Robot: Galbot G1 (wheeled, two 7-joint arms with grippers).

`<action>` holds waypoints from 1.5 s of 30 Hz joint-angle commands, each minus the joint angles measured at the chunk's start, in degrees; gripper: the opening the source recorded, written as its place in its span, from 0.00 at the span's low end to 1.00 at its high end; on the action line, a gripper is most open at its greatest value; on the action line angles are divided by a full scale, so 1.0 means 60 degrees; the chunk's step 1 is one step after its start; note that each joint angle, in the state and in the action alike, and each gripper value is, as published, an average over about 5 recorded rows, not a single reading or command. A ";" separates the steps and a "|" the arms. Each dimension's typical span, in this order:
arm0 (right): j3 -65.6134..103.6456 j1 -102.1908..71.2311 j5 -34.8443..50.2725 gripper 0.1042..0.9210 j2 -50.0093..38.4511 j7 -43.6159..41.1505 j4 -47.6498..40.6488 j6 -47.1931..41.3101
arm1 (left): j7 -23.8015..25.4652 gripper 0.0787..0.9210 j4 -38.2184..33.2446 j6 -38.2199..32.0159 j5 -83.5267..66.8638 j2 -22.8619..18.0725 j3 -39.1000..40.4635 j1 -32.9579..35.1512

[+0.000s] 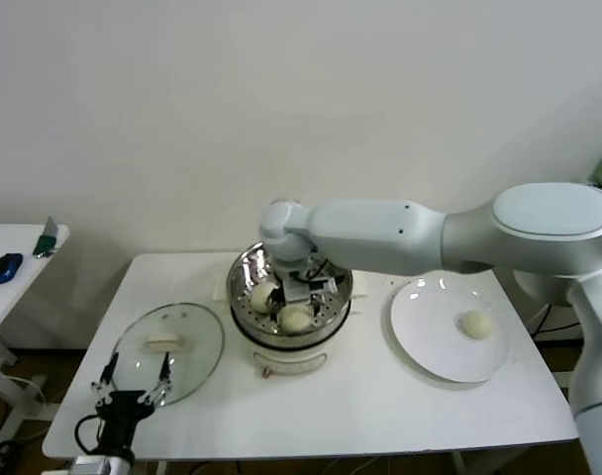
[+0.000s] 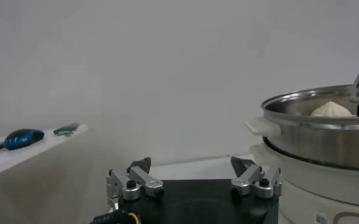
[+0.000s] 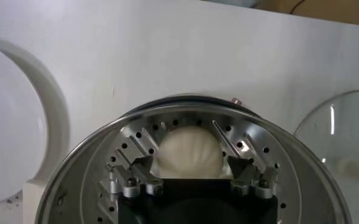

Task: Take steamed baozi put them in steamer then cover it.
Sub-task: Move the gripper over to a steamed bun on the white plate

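The steamer [image 1: 238, 282] stands mid-table, and my right gripper [image 1: 307, 288] reaches down into it. Two steamed baozi [image 1: 264, 294] [image 1: 296, 318] lie on its perforated tray. In the right wrist view one baozi [image 3: 188, 152] sits on the tray between the open fingers of the right gripper [image 3: 190, 158], with a thin gap on each side. Another baozi [image 1: 476, 324] rests on the white plate [image 1: 435, 351] to the right. The cover [image 1: 192, 361] lies flat, left of the steamer. My left gripper [image 1: 133, 381] hangs open and empty at the cover's front edge.
A side table at far left carries a blue mouse [image 1: 4, 267] and a small green thing [image 1: 48, 240]. The left wrist view shows the steamer's wall [image 2: 325, 143] close by, a baozi [image 2: 330, 109] peeking over its rim. The wall stands just behind the table.
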 commanded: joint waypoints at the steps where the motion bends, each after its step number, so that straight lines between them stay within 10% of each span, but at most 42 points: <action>1: 0.0192 0.0178 -0.0100 0.88 -0.0031 0.0002 0.0022 0.0064 | 0.0001 0.88 0.0011 0.0011 0.0009 0.0038 0.0014 -0.0032; 11: 0.0377 0.1372 0.0974 0.88 -0.1293 -0.0113 0.0121 -0.0366 | 0.0001 0.88 -0.0022 0.0021 0.0022 0.0115 0.0063 -0.0061; 23: -0.1495 0.2316 0.5403 0.88 -0.5295 0.0468 0.0323 -0.6175 | 0.0006 0.88 -0.0034 0.0008 -0.0063 0.0277 0.0229 0.0041; 45: 0.2718 -0.3518 0.1307 0.88 -0.6541 0.0058 -0.3632 -0.5557 | -0.0027 0.88 -0.0186 0.0180 0.0091 0.0070 0.0267 0.0304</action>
